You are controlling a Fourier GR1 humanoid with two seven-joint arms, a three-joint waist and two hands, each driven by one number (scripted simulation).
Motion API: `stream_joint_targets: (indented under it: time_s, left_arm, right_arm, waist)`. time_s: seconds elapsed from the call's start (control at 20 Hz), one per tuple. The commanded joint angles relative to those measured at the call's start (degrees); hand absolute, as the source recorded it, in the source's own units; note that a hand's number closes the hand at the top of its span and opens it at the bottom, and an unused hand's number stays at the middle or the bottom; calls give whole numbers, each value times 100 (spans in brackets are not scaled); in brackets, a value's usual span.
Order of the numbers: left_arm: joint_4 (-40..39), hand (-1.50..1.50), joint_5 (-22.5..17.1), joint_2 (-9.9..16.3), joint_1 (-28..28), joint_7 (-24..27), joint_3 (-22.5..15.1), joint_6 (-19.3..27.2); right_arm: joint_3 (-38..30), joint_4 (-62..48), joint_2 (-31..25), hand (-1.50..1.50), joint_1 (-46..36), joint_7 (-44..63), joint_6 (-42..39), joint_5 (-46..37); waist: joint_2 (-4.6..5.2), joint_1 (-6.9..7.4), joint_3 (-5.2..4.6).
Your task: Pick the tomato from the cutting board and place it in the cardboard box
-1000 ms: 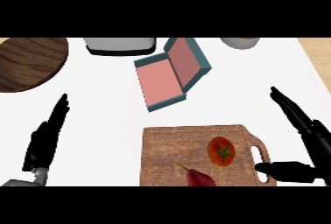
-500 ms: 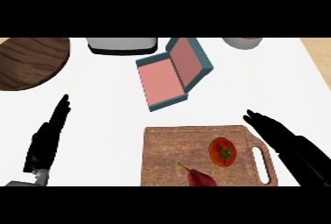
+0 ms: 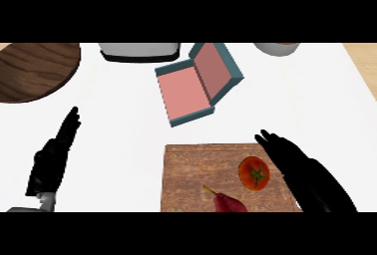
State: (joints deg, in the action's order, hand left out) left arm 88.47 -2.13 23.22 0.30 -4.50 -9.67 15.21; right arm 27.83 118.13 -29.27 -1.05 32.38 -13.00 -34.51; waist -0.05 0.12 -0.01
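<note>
A red tomato (image 3: 254, 172) with a green stem lies on the right part of the wooden cutting board (image 3: 191, 174). My right hand (image 3: 298, 167) hovers over the board's right side with fingers straight, just right of the tomato and partly covering the board's edge. The box (image 3: 199, 84) lies open beyond the board, teal outside and pink inside, with its lid tilted up to the right. My left hand (image 3: 55, 154) rests open at the left, fingers pointing away, far from the board.
A dark red fruit (image 3: 227, 201) lies at the board's near edge. A round wooden board (image 3: 33, 69) sits at the far left. A grey appliance (image 3: 140, 50) and a grey cup (image 3: 278, 48) stand along the back.
My right hand has moved left from the counter's right edge and now reaches over the board's right side beside the tomato. The left hand has barely moved.
</note>
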Motion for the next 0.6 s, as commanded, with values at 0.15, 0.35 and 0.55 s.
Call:
stream_joint_targets:
  time_s: [0.15,0.35,0.55]
  left_arm:
    - [-204,0,331,-366,10,134,108,-57]
    - [425,0,346,-190,239,-250,356,-361]
    - [18,0,609,-544,73,-85,377,-361]
  right_arm:
    - [-157,-756,276,-150,214,-498,-1,-493]
    - [-21,-157,507,-150,547,-213,-207,-807]
    - [-426,-409,628,-150,378,-686,-384,-716]
  waist:
    - [4,-13,3]
    - [-4,-6,2]
    - [1,-10,2]
